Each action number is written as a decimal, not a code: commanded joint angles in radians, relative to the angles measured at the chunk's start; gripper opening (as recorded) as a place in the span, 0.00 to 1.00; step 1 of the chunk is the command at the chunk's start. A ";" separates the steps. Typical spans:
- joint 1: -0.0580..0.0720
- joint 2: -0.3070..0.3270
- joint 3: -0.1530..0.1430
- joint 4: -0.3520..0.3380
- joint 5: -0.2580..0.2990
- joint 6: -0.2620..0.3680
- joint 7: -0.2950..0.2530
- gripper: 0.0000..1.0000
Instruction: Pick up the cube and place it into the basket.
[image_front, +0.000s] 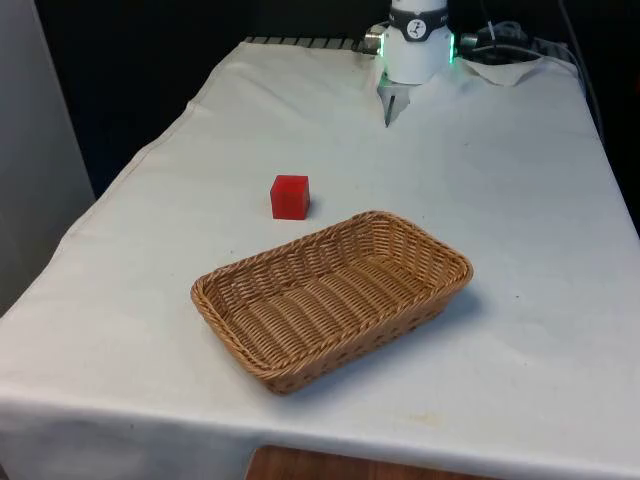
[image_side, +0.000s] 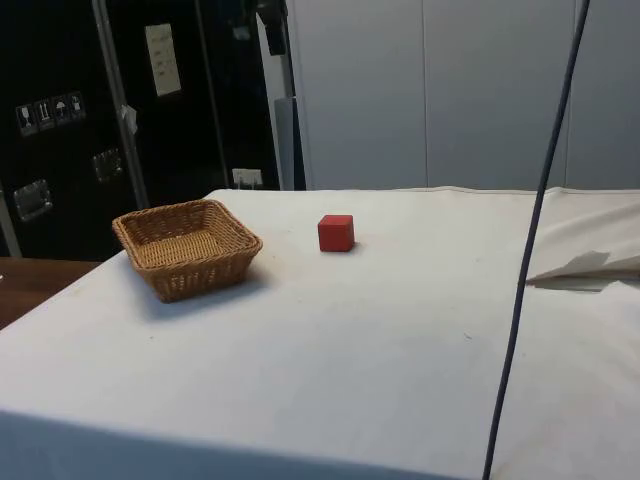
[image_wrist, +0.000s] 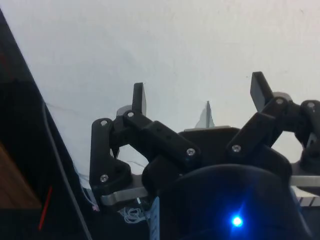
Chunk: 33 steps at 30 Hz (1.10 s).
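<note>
1. Here, the red cube sat on the white tablecloth, just beyond the wicker basket and toward the front view's left of it, apart from the rim and not touching it.
2. In the side view the cube stood to the right of the basket, with a strip of bare cloth between the two.
3. The basket was a shallow rectangular tray of woven tan wicker, lying at an angle to the table's edges, and nothing lay inside it.
4. The gripper hung above plain white cloth in the wrist view, its two black fingers spread wide, with nothing between them.
5. The arm's white base stood at the far end of the table in the front view, well apart from both cube and basket.
6. A creased fold of cloth rose just before the base, and crumpled white material lay beside it toward the front view's right.
7. A dark cable crossed the side view from top to bottom in the foreground, to the right of the cube and not covering it.
8. Nothing stood on the cloth between the cube and the basket.
9. Behind the basket in the side view were dark cabinets carrying small labels, and a pale wall rose behind the table.
</note>
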<state>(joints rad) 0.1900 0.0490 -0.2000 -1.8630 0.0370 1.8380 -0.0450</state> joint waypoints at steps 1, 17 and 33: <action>0.000 0.000 0.000 -0.004 0.000 0.003 -0.001 1.00; -0.003 -0.028 -0.009 -0.153 -0.029 0.194 -0.003 1.00; -0.008 -0.023 -0.039 -0.246 -0.055 0.321 -0.021 1.00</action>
<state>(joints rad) 0.1840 0.0270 -0.2370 -2.1010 -0.0100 2.1400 -0.0650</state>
